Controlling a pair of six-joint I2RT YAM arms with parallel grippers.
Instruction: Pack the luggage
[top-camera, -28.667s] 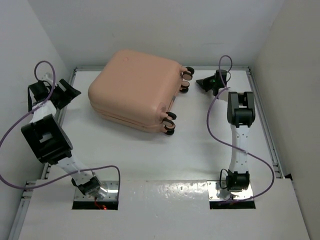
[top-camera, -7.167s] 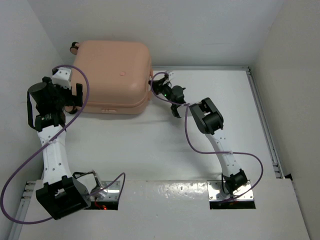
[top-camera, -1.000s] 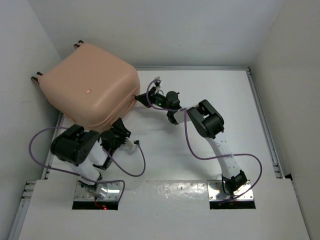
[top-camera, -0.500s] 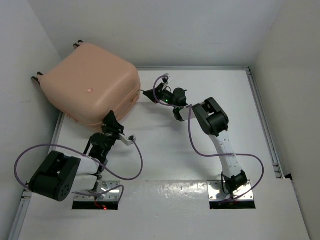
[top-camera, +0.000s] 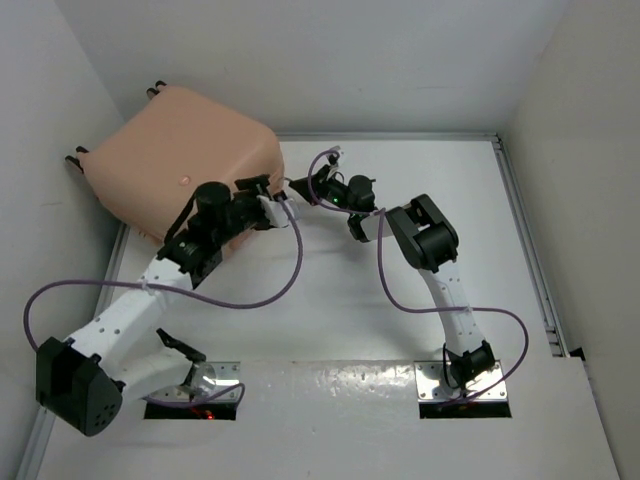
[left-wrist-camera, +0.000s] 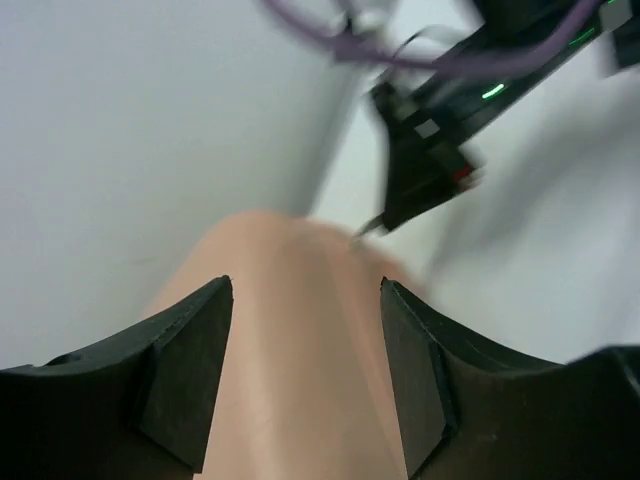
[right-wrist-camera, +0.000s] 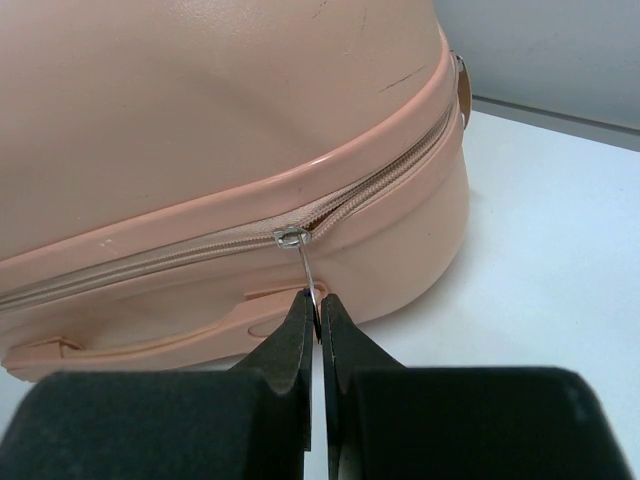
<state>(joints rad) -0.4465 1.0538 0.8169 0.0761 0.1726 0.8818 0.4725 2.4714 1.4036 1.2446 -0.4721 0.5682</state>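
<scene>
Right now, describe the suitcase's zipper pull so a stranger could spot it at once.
Find the peach-pink luggage at the table's far left corner. Along its side seam runs a zipper; near the rounded corner, the zipper pull is a thin metal tab hanging from the slider. Unlike the moulded handle below, it is pinched in the right end effector.

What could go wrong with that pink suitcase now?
1. The right pincer pinches only the thin zipper tab, which could slip out when pulled.
2. The luggage sits crooked in the corner by the wall, so a tug might shift it instead of moving the zipper.
3. The left pincer is open over it, not holding it steady.
</scene>
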